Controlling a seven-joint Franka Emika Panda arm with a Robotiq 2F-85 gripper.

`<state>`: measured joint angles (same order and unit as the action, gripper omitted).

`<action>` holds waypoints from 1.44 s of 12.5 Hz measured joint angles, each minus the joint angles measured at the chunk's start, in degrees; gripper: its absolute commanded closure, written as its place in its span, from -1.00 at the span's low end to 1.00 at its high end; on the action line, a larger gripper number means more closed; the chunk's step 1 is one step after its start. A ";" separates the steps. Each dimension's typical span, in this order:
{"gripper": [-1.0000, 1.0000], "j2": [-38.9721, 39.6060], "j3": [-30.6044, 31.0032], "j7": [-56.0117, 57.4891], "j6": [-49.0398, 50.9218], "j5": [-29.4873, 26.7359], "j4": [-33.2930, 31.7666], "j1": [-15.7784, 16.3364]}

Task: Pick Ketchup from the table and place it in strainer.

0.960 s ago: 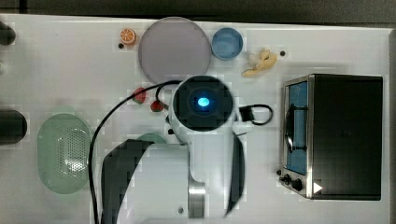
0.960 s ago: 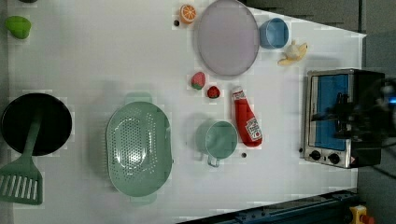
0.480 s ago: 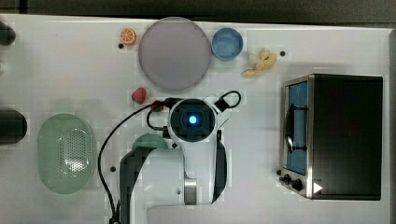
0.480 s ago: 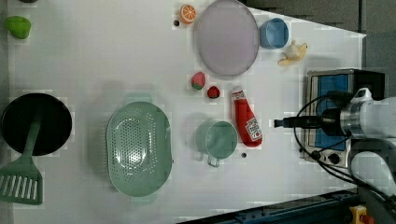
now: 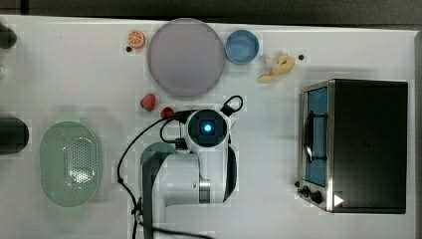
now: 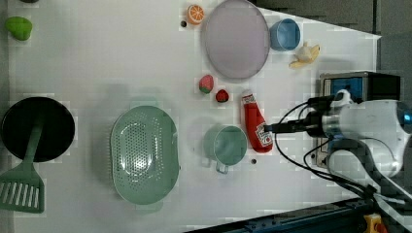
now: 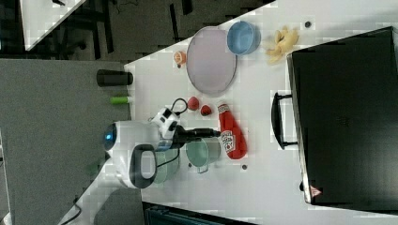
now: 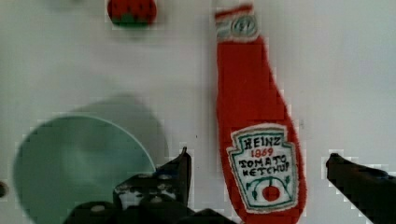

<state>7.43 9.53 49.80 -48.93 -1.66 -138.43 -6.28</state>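
While the fingers hang spread wide and empty over the bottle, these points bear on the grasp.

Gripper: the black two-fingered gripper (image 8: 256,179) is open, holding nothing; in the wrist view one fingertip (image 8: 180,170) and the other (image 8: 355,175) stand either side of the label end.
Ketchup: the red squeeze bottle with white cap and white label marks (image 6: 255,125) lies flat on the white flat tabletop (image 6: 97,73), its wide end between the fingers, its cap pointing away from them.
Mug: a mint-green round mug with a small handle (image 6: 226,145) sits just beside the bottle, on the outer side of one finger.
Grasp advice: I would lower straight down, keep the fingers square across the wide body, and watch that the near finger clears the mug's rim.
Strainer: the pale mint-green oval perforated basket (image 6: 143,154) lies well beyond the mug, away from the fingers.
Strawberries: two small red fruit toys (image 6: 206,83) rest near the cap end, clear of the fingers.
Hidden: in the top view the white arm (image 5: 199,169) covers the bottle; how far above it the fingertips hang I cannot tell.
Cut off: the wrist view crops the bottle's base.
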 measured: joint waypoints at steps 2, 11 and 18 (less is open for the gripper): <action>-1.00 3.73 -0.88 0.62 -1.85 -0.01 0.00 0.18; -0.43 11.32 -1.04 1.57 -11.89 0.33 -0.56 0.02; -0.24 7.81 -1.11 1.79 -7.44 -0.27 -1.34 -0.26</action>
<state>15.25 8.43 51.59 -56.37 -1.93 -139.77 -6.54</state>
